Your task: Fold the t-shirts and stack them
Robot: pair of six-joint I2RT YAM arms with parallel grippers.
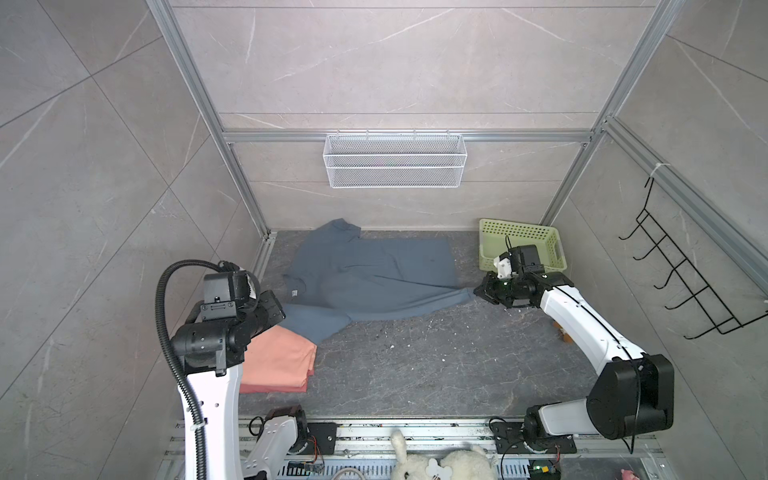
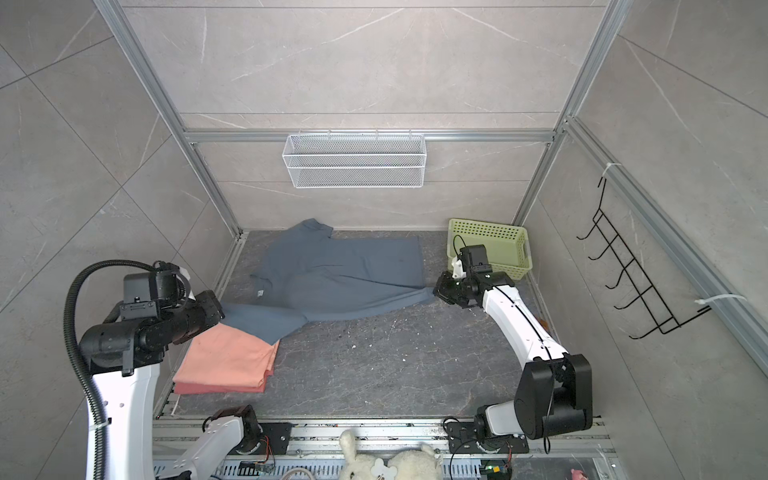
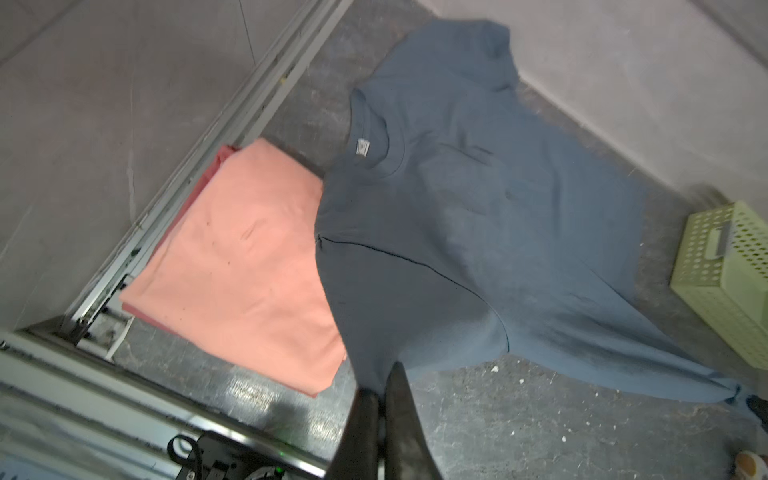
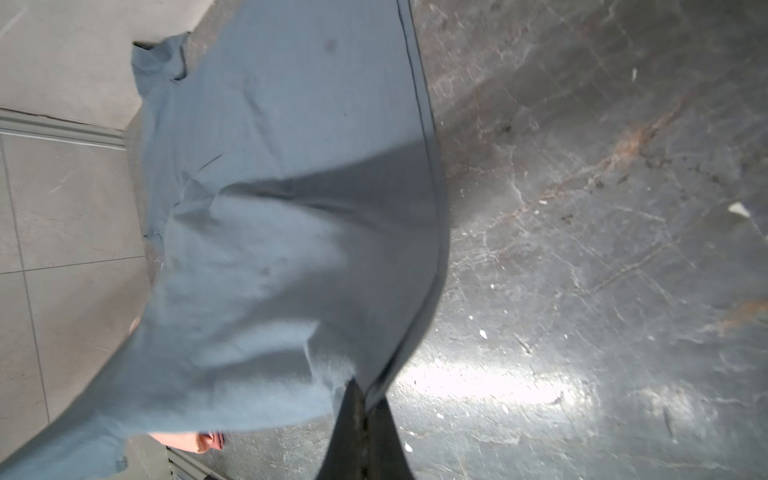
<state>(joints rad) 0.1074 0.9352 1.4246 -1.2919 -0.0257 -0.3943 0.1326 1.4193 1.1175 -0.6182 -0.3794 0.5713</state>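
Blue-grey t-shirt (image 1: 374, 282), perhaps atop pink t-shirts (image 1: 278, 361)

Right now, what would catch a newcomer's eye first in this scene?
A large blue-grey t-shirt lies spread across the back of the table, pulled between the left gripper at its sleeve and the right gripper at a hem corner. A folded salmon-pink stack sits front left; a green basket is back right.

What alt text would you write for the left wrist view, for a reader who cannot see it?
The shut left gripper pinches a sleeve of the blue-grey t-shirt, spread on the dark table beside folded salmon-pink t-shirts.
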